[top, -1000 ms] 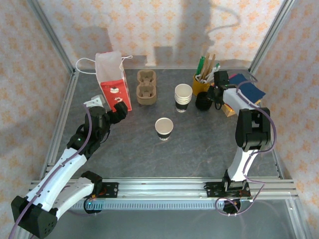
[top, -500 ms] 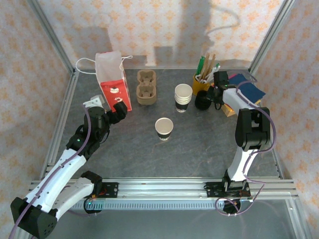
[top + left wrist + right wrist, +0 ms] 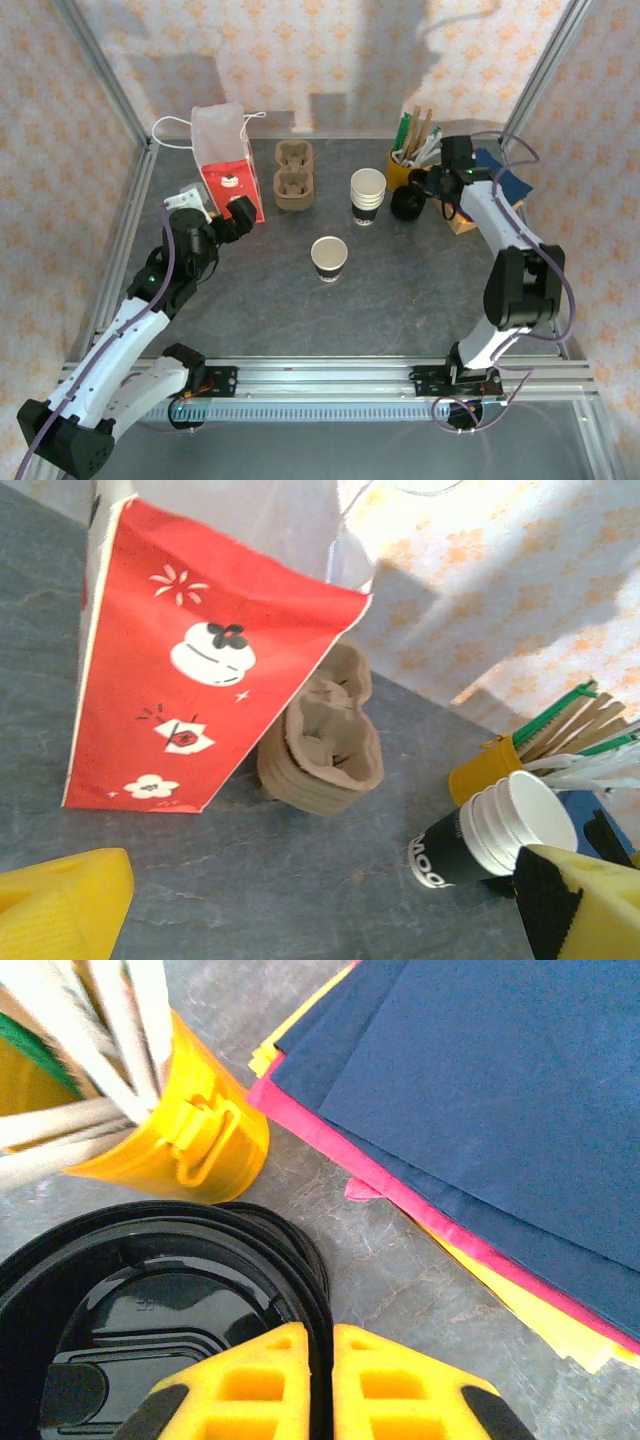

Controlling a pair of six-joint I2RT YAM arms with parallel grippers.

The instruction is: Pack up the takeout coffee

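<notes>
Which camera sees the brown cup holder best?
The left wrist camera: the brown cup holder is close and big, both hollows plain, beside the red bag. The top camera shows it whole but small.

Bag (image 3: 190, 680): red, white motifs. Carrier (image 3: 325, 745): brown. Cup (image 3: 329, 255): white, dark band. Holder (image 3: 190, 1150): yellow. Lids (image 3: 150, 1300): black. Sheets (image 3: 480, 1110): navy, pink, yellow. Tabletop (image 3: 400, 290): grey, veined. Walls (image 3: 330, 50): peach, floral.

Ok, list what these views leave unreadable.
- Red paper bag: top cut off by the left wrist view's upper edge.
- Black lids: count unclear in the right wrist view; the right jaws cover the rim, frame edges crop the stack.
- Stirrers: tops cropped by that view's upper edge.
</notes>
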